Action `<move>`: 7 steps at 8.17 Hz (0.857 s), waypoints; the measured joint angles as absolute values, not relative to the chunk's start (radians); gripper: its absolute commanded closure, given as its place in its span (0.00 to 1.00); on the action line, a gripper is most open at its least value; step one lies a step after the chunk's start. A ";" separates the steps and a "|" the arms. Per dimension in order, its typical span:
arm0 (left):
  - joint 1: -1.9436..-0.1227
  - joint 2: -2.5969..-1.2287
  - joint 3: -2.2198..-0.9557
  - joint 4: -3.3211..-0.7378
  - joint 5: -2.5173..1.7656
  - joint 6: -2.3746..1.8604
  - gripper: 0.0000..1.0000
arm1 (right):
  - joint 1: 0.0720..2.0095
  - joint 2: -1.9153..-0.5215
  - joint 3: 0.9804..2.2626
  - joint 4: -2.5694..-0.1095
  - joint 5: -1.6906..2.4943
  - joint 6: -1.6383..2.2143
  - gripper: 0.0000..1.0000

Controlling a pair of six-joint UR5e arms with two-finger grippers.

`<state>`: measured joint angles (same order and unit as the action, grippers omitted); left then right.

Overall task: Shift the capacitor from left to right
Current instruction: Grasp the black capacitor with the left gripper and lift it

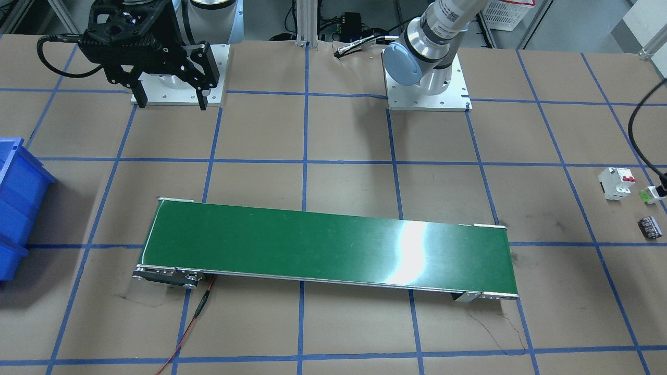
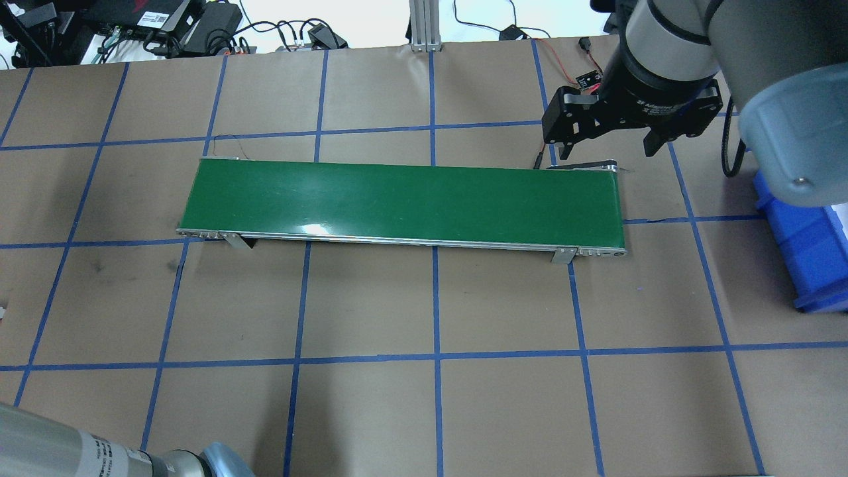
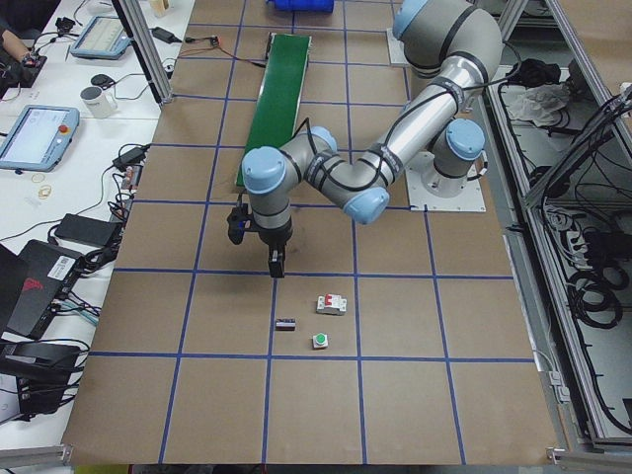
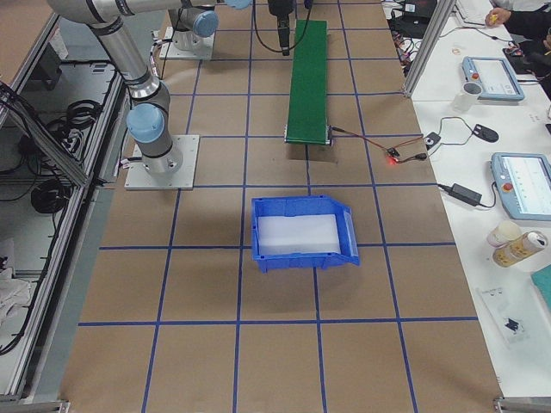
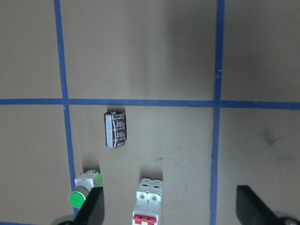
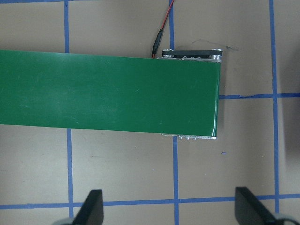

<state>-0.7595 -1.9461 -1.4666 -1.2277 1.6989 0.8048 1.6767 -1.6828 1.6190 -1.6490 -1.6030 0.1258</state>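
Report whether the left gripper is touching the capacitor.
Apart: the left wrist view shows the capacitor lying on the table, well clear of the open left gripper.

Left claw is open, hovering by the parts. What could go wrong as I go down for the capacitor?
1. The capacitor is not centred under the left claw; a finger might land on it.
2. The breaker and green button lie close by; a wide claw could knock them.
3. Lying on its side, it may roll.
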 measured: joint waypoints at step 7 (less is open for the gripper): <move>-0.671 -2.159 -1.465 -1.052 1.690 0.953 0.00 | 1.677 -1.684 1.619 -1.649 -1.604 0.126 0.00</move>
<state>-0.6708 -2.1587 -1.4650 -1.0524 1.6897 0.9528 1.6767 -1.6838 1.6190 -1.6490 -1.6036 0.1258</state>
